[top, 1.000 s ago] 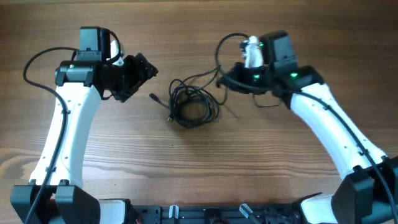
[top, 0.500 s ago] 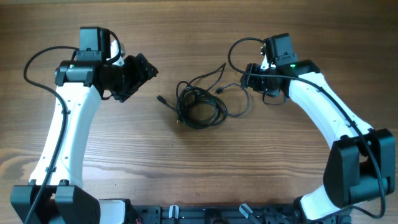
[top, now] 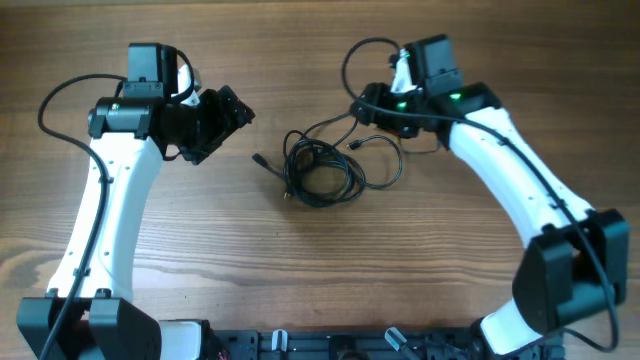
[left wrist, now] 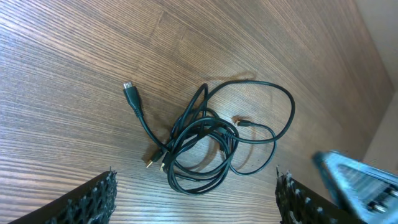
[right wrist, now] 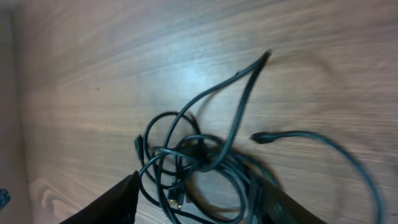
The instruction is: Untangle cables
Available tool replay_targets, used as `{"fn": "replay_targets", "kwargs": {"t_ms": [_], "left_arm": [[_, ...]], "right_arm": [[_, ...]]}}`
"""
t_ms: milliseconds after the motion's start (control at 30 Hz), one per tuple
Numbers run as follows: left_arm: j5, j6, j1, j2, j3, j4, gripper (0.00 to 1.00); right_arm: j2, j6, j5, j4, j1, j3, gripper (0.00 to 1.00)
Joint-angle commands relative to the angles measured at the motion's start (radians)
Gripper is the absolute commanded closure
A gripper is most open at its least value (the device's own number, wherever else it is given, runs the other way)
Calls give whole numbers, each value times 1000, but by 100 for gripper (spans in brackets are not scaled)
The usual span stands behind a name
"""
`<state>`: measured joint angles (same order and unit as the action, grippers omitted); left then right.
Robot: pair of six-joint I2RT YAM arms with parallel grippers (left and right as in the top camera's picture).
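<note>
Black cables: one tangled bundle lying loose on the wooden tabletop.
Left end effector: wide, empty.
Right end effector: wide, over the bundle.

— How many cable bundles do we count?
— One tangle of cables on the counter; we can't separate its cords.
— Plug ends?
— We see three plug ends at the tangle's edges.
— End effectors?
— Two: the left end effector and the right end effector, either side of the tangle.

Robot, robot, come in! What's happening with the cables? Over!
Left gripper open, right gripper open. Cables tangled in one heap on the table, ungripped. Nothing blocking them. Over.
</note>
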<state>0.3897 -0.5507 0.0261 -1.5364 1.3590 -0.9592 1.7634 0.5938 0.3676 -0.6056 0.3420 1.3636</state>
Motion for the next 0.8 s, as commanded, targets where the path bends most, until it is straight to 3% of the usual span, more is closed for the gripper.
{"fn": "replay_targets", "kwargs": {"t_ms": [0, 233, 367, 400, 633, 767], "left_arm": [[2, 23, 3, 1, 0, -1, 15], [1, 23, 3, 1, 0, 0, 13], [1, 23, 3, 1, 0, -1, 13], [2, 23, 3, 1, 0, -1, 13], [1, 31, 3, 1, 0, -3, 12], [2, 50, 3, 1, 0, -4, 12]], "right_arm": [[124, 64, -11, 36, 29, -16, 48], [204, 52, 17, 118, 50, -15, 62], [183, 34, 89, 137, 47, -1, 93], [170, 30, 112, 137, 42, 0, 96], [-40, 15, 305, 131, -62, 0, 96], [-56, -23, 344, 98, -146, -1, 96]]}}
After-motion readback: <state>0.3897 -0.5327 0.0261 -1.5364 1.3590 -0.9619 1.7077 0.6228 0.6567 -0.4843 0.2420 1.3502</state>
